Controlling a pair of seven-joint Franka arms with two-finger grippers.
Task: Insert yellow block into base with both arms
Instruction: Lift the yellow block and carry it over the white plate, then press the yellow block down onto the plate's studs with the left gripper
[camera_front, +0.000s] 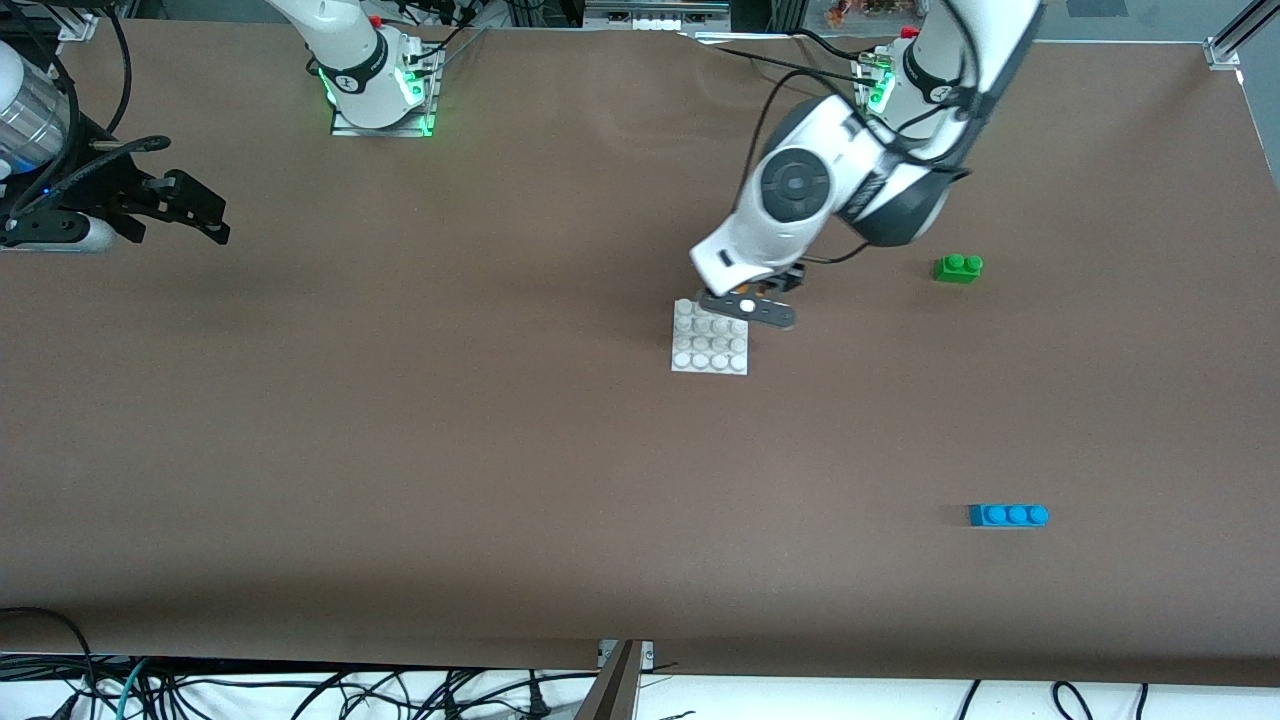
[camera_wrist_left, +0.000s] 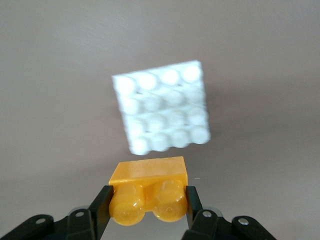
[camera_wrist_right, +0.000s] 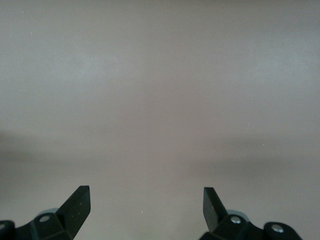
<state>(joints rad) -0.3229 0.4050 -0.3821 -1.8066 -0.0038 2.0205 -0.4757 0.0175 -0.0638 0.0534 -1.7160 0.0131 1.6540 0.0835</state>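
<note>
Left gripper (camera_wrist_left: 148, 202) clamps the yellow block (camera_wrist_left: 149, 192) above the base (camera_wrist_left: 162, 112), insertion pending; right gripper (camera_wrist_right: 146, 200) waits, fingers apart

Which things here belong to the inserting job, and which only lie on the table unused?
For the job:
- yellow block, held by the left gripper over the base
- base
- right gripper, open, waiting at the right arm's end

Lying about:
- green brick
- blue brick

No legible text (anywhere).
</note>
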